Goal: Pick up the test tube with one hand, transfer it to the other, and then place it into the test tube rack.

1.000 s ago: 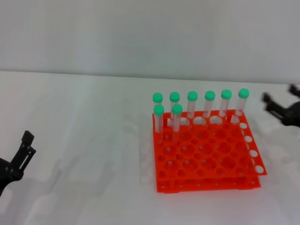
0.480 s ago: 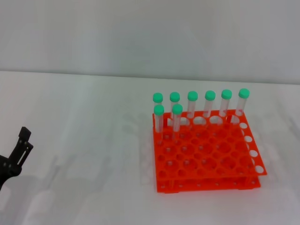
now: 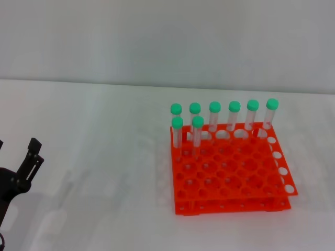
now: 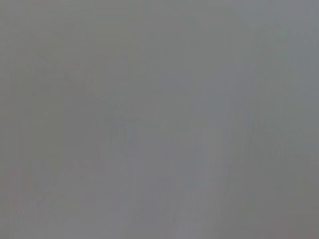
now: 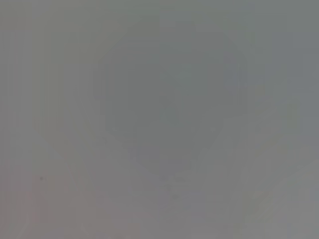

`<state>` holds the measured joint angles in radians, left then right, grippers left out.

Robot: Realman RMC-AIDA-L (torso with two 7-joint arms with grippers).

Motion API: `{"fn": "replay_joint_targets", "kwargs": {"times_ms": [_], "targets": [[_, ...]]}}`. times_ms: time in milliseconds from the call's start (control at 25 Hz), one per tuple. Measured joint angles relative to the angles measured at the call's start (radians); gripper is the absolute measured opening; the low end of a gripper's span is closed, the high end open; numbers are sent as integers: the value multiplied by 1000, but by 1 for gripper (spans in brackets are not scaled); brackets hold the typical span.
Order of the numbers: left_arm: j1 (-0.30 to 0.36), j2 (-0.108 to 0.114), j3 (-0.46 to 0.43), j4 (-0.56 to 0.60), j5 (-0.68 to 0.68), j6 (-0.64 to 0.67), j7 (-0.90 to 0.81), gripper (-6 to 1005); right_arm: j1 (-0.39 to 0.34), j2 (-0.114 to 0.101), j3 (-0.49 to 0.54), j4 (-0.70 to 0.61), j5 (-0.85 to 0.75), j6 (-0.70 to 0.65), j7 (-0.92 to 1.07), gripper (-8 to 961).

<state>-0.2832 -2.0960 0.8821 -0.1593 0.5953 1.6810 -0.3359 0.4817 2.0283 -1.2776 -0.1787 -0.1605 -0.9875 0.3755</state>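
At the table's left edge the left gripper [image 3: 21, 167], fingers unreadable, is nearly still; the right gripper is gone from view, eight tubes [image 3: 177, 135] racked [image 3: 230, 180], suggesting completion.

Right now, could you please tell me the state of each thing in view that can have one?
test tube rack: standing flat on the table, most holes empty.
eight test tubes: upright in the rack, green caps on, six in the back row, two in the next.
left gripper: low at the robot's left edge, holding nothing.
right gripper: out of view.
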Motion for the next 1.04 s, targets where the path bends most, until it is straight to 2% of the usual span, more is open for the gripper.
{"fn": "replay_joint_targets", "kwargs": {"times_ms": [320, 560, 1040], "targets": [[-3, 0, 0, -11, 0, 0, 0, 880, 2, 0, 1, 14, 2, 7, -1, 816], [-1, 1, 1, -16, 0, -13, -1, 880, 30, -1, 1, 46, 3, 42, -13, 815], [17, 1, 6, -28, 0, -17, -66, 880, 52, 0, 3, 71, 16, 73, -27, 815]]}}
